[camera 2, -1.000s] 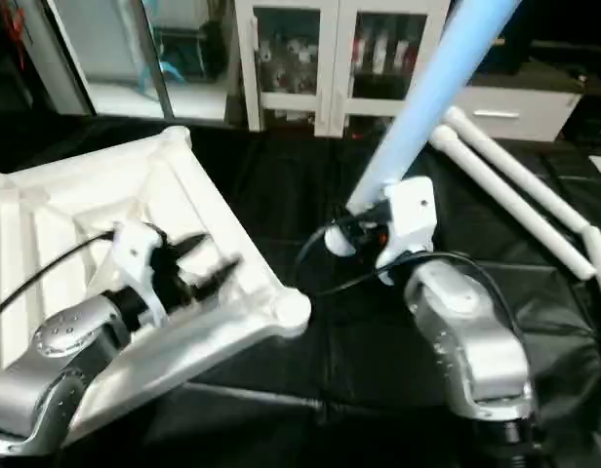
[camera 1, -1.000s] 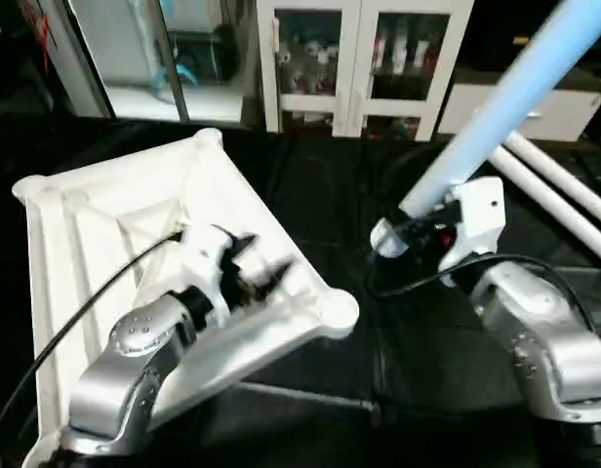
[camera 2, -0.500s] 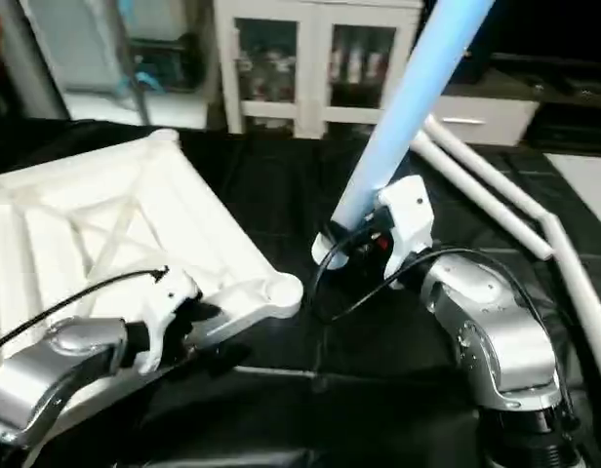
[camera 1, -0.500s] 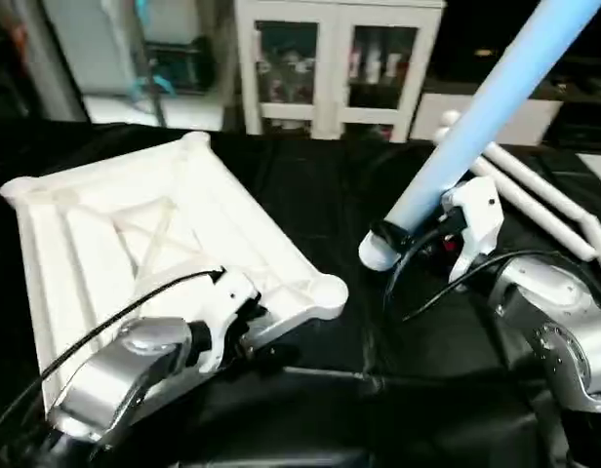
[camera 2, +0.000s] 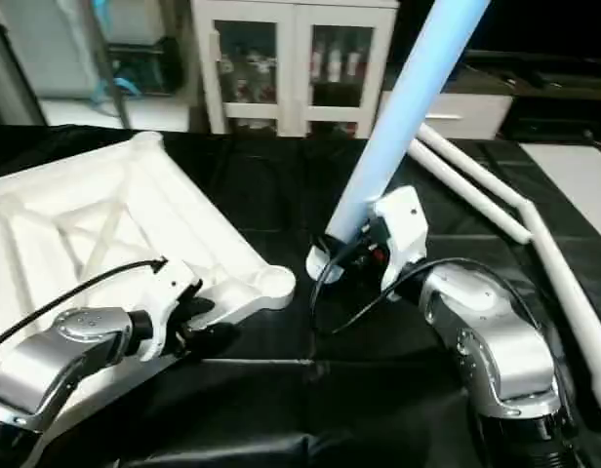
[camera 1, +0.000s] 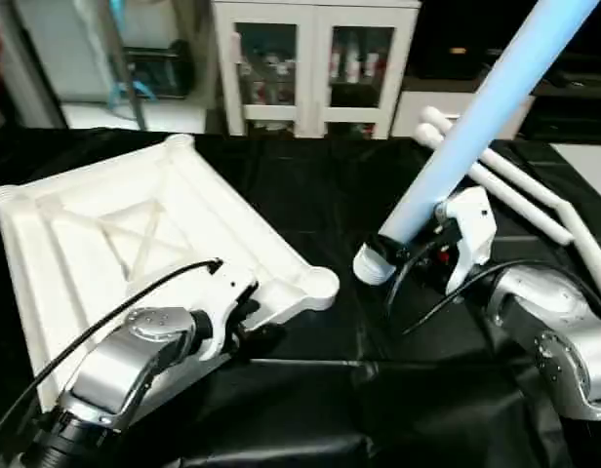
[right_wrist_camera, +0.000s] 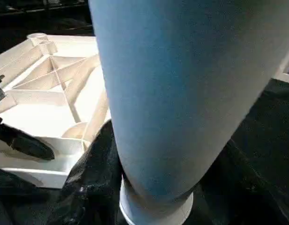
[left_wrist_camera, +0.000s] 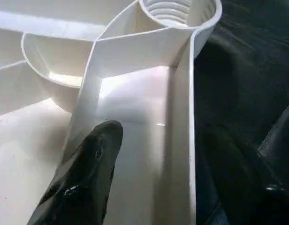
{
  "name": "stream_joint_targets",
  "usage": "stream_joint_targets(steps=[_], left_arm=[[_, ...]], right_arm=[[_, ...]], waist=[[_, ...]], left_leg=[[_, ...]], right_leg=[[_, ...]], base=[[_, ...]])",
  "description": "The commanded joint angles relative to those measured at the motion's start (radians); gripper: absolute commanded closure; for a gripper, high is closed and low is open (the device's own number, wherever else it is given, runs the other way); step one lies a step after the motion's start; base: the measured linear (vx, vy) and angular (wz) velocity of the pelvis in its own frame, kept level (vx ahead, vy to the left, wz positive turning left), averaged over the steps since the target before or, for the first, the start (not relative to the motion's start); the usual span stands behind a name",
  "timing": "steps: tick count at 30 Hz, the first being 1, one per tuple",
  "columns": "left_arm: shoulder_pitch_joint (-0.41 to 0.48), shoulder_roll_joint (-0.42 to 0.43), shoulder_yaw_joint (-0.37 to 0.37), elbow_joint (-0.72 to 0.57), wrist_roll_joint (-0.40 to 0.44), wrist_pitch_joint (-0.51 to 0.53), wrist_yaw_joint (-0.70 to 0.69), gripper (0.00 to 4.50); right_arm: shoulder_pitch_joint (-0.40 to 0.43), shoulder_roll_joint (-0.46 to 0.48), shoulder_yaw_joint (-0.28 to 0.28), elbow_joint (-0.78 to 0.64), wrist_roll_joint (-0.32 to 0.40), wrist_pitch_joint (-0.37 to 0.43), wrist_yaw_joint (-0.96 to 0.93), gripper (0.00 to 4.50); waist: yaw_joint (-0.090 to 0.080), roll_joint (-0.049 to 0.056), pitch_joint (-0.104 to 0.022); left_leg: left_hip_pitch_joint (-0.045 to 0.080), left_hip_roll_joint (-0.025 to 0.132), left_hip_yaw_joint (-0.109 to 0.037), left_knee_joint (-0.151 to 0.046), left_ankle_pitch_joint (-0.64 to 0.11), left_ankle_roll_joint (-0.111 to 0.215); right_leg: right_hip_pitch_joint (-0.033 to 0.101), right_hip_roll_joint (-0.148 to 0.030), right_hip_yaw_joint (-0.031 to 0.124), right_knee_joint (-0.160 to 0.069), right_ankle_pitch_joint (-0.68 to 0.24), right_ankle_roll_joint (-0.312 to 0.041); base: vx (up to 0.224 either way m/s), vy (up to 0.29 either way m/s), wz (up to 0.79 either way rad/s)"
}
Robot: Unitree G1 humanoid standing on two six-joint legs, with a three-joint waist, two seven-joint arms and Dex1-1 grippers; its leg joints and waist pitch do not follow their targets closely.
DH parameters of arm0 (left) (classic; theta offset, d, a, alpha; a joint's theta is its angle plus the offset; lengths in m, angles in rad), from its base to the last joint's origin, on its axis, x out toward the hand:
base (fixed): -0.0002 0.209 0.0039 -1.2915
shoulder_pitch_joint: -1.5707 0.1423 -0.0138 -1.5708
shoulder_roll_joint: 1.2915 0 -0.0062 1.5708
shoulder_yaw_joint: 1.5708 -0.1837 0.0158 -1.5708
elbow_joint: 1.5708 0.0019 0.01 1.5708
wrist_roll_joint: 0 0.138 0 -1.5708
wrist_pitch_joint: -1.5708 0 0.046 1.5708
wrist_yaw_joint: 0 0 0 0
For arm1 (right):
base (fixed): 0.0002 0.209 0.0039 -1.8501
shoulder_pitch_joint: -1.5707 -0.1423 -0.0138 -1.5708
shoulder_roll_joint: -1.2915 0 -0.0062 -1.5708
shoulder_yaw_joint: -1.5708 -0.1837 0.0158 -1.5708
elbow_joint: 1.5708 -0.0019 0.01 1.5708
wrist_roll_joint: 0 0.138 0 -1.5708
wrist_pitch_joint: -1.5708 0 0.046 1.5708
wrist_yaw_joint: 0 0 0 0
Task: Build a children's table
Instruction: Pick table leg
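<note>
Your tabletop [camera 1: 135, 234] lies ribbed side up on the left half of the black-covered desk [camera 1: 310, 409], with one round corner socket [camera 1: 318, 283] pointing toward the middle of the desk. Your left claw [camera 1: 244, 327] sits at the near rim just beside that socket: in the left wrist view one black finger [left_wrist_camera: 88, 178] rests inside the rim wall and the other lies outside it over the black cover, so the claw straddles the edge, but you cannot tell whether it is clamped on it. Your right claw [camera 1: 403, 255] is clenched around a pale blue leg [camera 1: 476, 117] near its lower end, holding it tilted with the top leaning away to the right; the leg's foot end [camera 1: 367, 265] hangs just beside the socket without touching it, with a narrow strip of black cover between them. The other legs [camera 1: 505, 190] lie loose along the far right of the desk, well apart from the tabletop. The near middle of the desk is open black cover.
</note>
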Motion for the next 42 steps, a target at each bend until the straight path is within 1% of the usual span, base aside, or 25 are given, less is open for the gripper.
stream_joint_targets(steps=[1, 5, 9, 10, 11, 12, 13, 14, 15, 16, 17, 18, 19, 20, 21, 22, 23, 24, 25, 26, 27, 33, 36, 40, 42], left_arm=[[0.009, 0.017, -0.034, -0.025, -0.011, 0.058, -0.017, 1.73], [-0.003, 0.020, -0.045, -0.044, -0.015, 0.113, -0.014, 2.15], [-0.016, 0.020, -0.055, -0.044, 0.001, 0.146, -0.006, 2.48], [-0.023, 0.020, -0.056, -0.038, 0.008, 0.149, 0.000, 2.48], [-0.025, 0.021, -0.057, -0.036, 0.010, 0.148, 0.003, 2.62], [-0.031, 0.025, -0.058, -0.033, 0.016, 0.140, 0.005, 2.69], [-0.031, 0.025, -0.058, -0.033, 0.016, 0.140, 0.005, 2.80], [-0.036, 0.027, -0.060, -0.030, 0.023, 0.127, 0.006, 2.93], [-0.039, 0.027, -0.061, -0.028, 0.027, 0.119, 0.008, 2.93], [-0.043, 0.027, -0.063, -0.023, 0.038, 0.078, 0.002, 3.08], [-0.045, 0.026, -0.063, -0.019, 0.040, 0.057, -0.004, 3.08], [-0.045, 0.023, -0.059, -0.017, 0.045, 0.047, 0.002, 3.24], [-0.045, 0.022, -0.057, -0.016, 0.046, 0.046, 0.006, 3.24], [-0.041, 0.017, -0.058, -0.015, 0.050, 0.033, 0.010, 3.34], [-0.041, 0.017, -0.060, -0.014, 0.052, 0.031, 0.011, 3.49], [-0.041, 0.017, -0.060, -0.013, 0.052, 0.030, 0.011, 3.49], [-0.040, 0.018, -0.063, -0.012, 0.056, 0.021, 0.010, 3.62], [-0.038, 0.018, -0.064, -0.012, 0.059, 0.014, 0.009, 3.62], [-0.037, 0.019, -0.065, -0.010, 0.062, 0.006, 0.008, 3.69], [-0.033, 0.029, -0.075, -0.008, 0.072, -0.017, 0.002, 3.85], [-0.032, 0.034, -0.081, -0.007, 0.073, -0.026, -0.004, 3.85], [-0.033, 0.052, -0.107, -0.003, 0.093, -0.049, -0.030, 4.33], [-0.041, 0.048, -0.107, 0.005, 0.093, -0.079, -0.037, 4.48], [-0.053, 0.042, -0.114, 0.023, 0.096, -0.152, -0.070, 4.48], [-0.059, 0.041, -0.121, 0.030, 0.100, -0.163, -0.079, 4.50]], right_arm=[[-0.004, -0.013, -0.005, -0.029, -0.003, -0.006, 0.001, 2.65], [-0.007, -0.011, -0.004, -0.027, -0.005, -0.009, -0.003, 2.65], [-0.013, -0.005, -0.002, -0.023, -0.008, -0.015, -0.010, 2.65], [-0.018, -0.003, -0.002, -0.020, -0.009, -0.017, -0.012, 2.65], [-0.020, -0.002, -0.002, -0.019, -0.009, -0.018, -0.013, 2.65], [-0.025, -0.001, -0.003, -0.016, -0.008, -0.018, -0.014, 2.65], [-0.025, -0.001, -0.003, -0.016, -0.008, -0.018, -0.014, 2.65], [-0.029, 0.000, -0.005, -0.012, -0.006, -0.018, -0.015, 2.65], [-0.031, 0.001, -0.005, -0.010, -0.005, -0.018, -0.015, 2.65], [-0.036, 0.001, -0.005, -0.006, -0.004, -0.016, -0.013, 2.65], [-0.039, 0.001, -0.004, -0.003, -0.003, -0.015, -0.011, 2.65], [-0.042, 0.001, -0.003, 0.000, -0.002, -0.014, -0.008, 2.65], [-0.043, 0.001, -0.003, 0.002, -0.001, -0.014, -0.007, 2.65], [-0.049, 0.000, 0.001, 0.008, -0.001, -0.014, -0.001, 2.65], [-0.051, 0.000, 0.003, 0.010, -0.002, -0.014, 0.000, 2.65], [-0.052, 0.000, 0.003, 0.011, -0.002, -0.014, 0.000, 2.65], [-0.057, 0.001, 0.005, 0.015, -0.003, -0.014, 0.002, 2.65], [-0.059, 0.001, 0.006, 0.017, -0.003, -0.014, 0.002, 2.65], [-0.062, 0.001, 0.007, 0.020, -0.003, -0.014, 0.001, 2.65], [-0.067, 0.003, 0.009, 0.024, -0.005, -0.015, 0.003, 2.65], [-0.070, 0.004, 0.009, 0.026, -0.004, -0.016, 0.005, 2.65], [-0.074, 0.006, 0.010, 0.027, 0.005, -0.015, 0.011, 2.65], [-0.076, 0.013, 0.007, 0.024, 0.021, -0.008, 0.016, 2.65], [-0.082, 0.015, 0.005, 0.034, 0.038, -0.003, 0.031, 2.65], [-0.086, 0.016, 0.006, 0.039, 0.046, 0.000, 0.040, 2.66]], waist=[[-0.008, 0.001, -0.037], [-0.008, 0.014, -0.033], [-0.003, 0.026, -0.031], [0.003, 0.024, -0.032], [0.006, 0.017, -0.032], [-0.001, -0.004, -0.019], [-0.001, -0.004, -0.019], [-0.016, 0.007, -0.011], [-0.026, 0.025, -0.003], [0.056, 0.056, 0.001], [0.101, 0.049, 0.007], [0.034, -0.074, -0.103], [0.034, -0.074, -0.103], [0.064, -0.045, -0.041], [0.112, -0.027, -0.049], [0.113, -0.006, -0.069], [0.078, 0.000, -0.073], [0.062, 0.008, -0.084], [0.066, 0.016, -0.090], [0.069, -0.004, -0.078], [0.074, -0.015, -0.081], [0.050, -0.001, -0.068], [0.042, 0.007, -0.067], [0.033, 0.002, -0.067], [0.034, 0.002, -0.071]], left_leg=[[0.035, 0.080, -0.064, -0.125, -0.692, -0.143], [0.049, 0.079, -0.061, -0.131, -0.757, -0.145], [0.042, 0.086, -0.039, -0.175, -0.826, -0.148], [0.036, 0.087, -0.029, -0.188, -0.823, -0.143], [0.040, 0.084, -0.021, -0.185, -0.805, -0.138], [0.108, 0.054, -0.011, -0.097, -0.707, -0.112], [0.108, 0.054, -0.011, -0.097, -0.707, -0.112], [0.118, 0.045, -0.029, -0.043, -0.601, -0.079], [0.092, 0.061, -0.032, -0.092, -0.676, -0.089], [-0.139, 0.076, 0.019, -0.280, -0.992, -0.182], [-0.170, 0.046, 0.090, -0.302, -1.029, -0.217], [0.066, 0.067, 0.059, -0.034, -0.345, -0.182], [0.066, 0.067, 0.059, -0.034, -0.345, -0.182], [0.040, 0.020, -0.036, 0.082, 0.022, -0.041], [-0.048, 0.047, -0.090, 0.019, 0.121, -0.017], [-0.001, 0.081, -0.080, -0.014, 0.173, -0.036], [0.064, 0.150, -0.106, -0.045, 0.143, -0.013], [0.060, 0.154, -0.112, -0.048, 0.175, 0.015], [0.057, 0.142, -0.106, -0.039, 0.214, 0.044], [0.009, 0.102, -0.065, -0.035, 0.187, 0.105], [-0.010, 0.081, -0.047, -0.036, 0.151, 0.102], [0.007, 0.105, -0.050, -0.073, -0.087, 0.027], [0.012, 0.105, -0.047, -0.080, -0.117, 0.005], [0.014, 0.104, -0.041, -0.085, -0.150, -0.008], [0.015, 0.103, -0.036, -0.081, -0.105, 0.005]], right_leg=[[-0.003, -0.054, 0.014, -0.091, -0.437, -0.090], [-0.006, -0.045, 0.002, -0.102, -0.467, -0.080], [0.009, -0.018, -0.025, -0.080, -0.386, -0.085], [0.016, -0.015, -0.026, -0.069, -0.376, -0.085], [0.009, -0.016, -0.023, -0.076, -0.400, -0.084], [-0.056, -0.046, -0.034, -0.180, -0.633, -0.057], [-0.056, -0.046, -0.034, -0.180, -0.633, -0.057], [-0.035, -0.073, -0.092, -0.227, -0.763, -0.001], [-0.005, -0.043, -0.142, -0.205, -0.693, 0.010], [0.177, 0.030, -0.151, 0.154, -0.257, -0.052], [0.175, 0.061, -0.176, 0.144, -0.187, -0.062], [0.017, -0.081, -0.017, 0.044, -0.664, 0.027], [0.017, -0.081, -0.017, 0.044, -0.664, 0.027], [-0.043, -0.128, 0.075, -0.157, -1.038, -0.022], [0.083, -0.099, 0.059, -0.063, -0.481, -0.139], [0.053, -0.047, 0.025, -0.026, -0.227, -0.150], [-0.003, -0.012, 0.012, 0.025, 0.059, -0.159], [0.011, -0.022, 0.008, 0.035, 0.153, -0.175], [0.013, -0.026, 0.007, 0.033, 0.225, -0.191], [0.038, -0.047, 0.019, 0.011, 0.338, -0.226], [0.061, -0.049, 0.022, 0.007, 0.407, -0.216], [0.050, -0.044, 0.016, -0.017, 0.156, -0.219], [0.047, -0.047, 0.018, -0.026, 0.118, -0.229], [0.051, -0.052, 0.021, -0.034, 0.082, -0.226], [0.051, -0.051, 0.020, -0.034, 0.126, -0.227]], base=[[0.000, 0.000, 0.00], [0.000, 0.000, 0.00], [0.000, 0.000, 0.00], [0.000, 0.000, 0.00], [0.000, 0.000, 0.00], [0.000, 0.000, 0.00], [0.000, 0.000, 0.00], [0.000, 0.000, 0.00], [-0.001, 0.011, -0.21], [0.000, 0.000, 0.00], [0.000, 0.000, 0.00], [-0.006, -0.099, 0.18], [-0.006, -0.099, 0.18], [0.114, -0.212, 0.17], [0.161, -0.072, 0.04], [0.111, -0.072, 0.26], [0.042, 0.012, 0.18], [-0.040, 0.020, 0.18], [0.000, 0.000, 0.00], [0.000, 0.000, 0.00], [0.000, 0.000, 0.00], [0.000, 0.000, 0.00], [0.000, 0.000, 0.00], [0.000, 0.000, 0.00], [0.000, 0.000, 0.00]])
